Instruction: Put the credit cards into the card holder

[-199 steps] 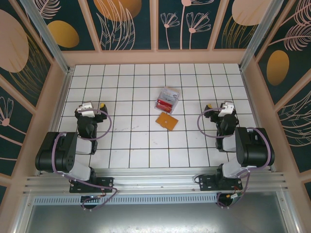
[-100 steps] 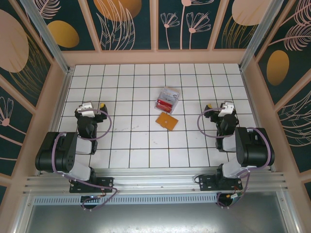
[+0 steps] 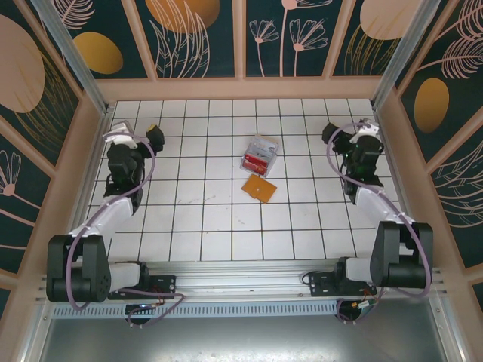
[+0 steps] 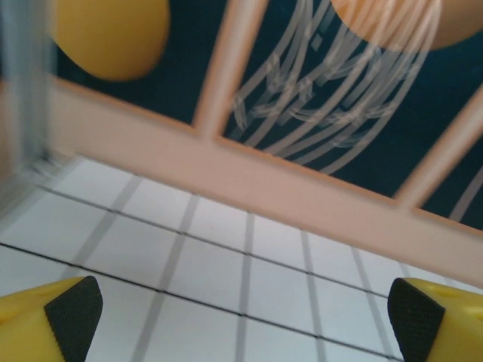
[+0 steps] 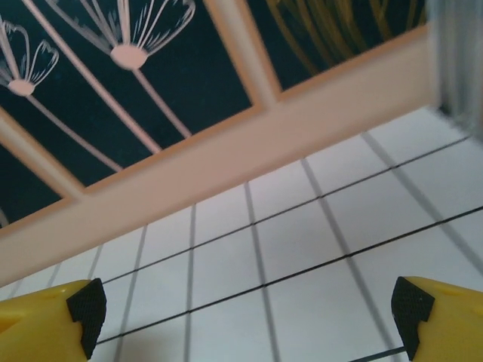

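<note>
Nothing is grabbed yet. The left gripper (image 4: 241,324) and the right gripper (image 5: 249,317) both have their jaws spread wide with nothing between them. Each is out near its own side of the white tiled counter (image 3: 204,226) and pointing at the back wall.

The credit cards (image 3: 257,162) are mid-counter inside a clear plastic box (image 3: 268,145). The red one is easy to spot and the whitish ones blur together. The card holder (image 3: 259,186) lies flat just in front of the box, rotated a bit off the tile lines. I can't tell if the two touch.

My worries from here:
- The cards are thin, flat, slick plastic stacked in a box. A pinch could pull out two at once, or drag the light box along with it.
- The box looks like hard, glossy plastic, and the tiles look smooth too, so it could skid or tip if a finger catches its wall.
- The holder is a small, flat, orange-tan folder. If nothing pins it down, pushing a card in probably just shoves it across the counter.
- The black pads (image 4: 74,317) on the yellow fingers look chunky next to a card's edge.
</note>
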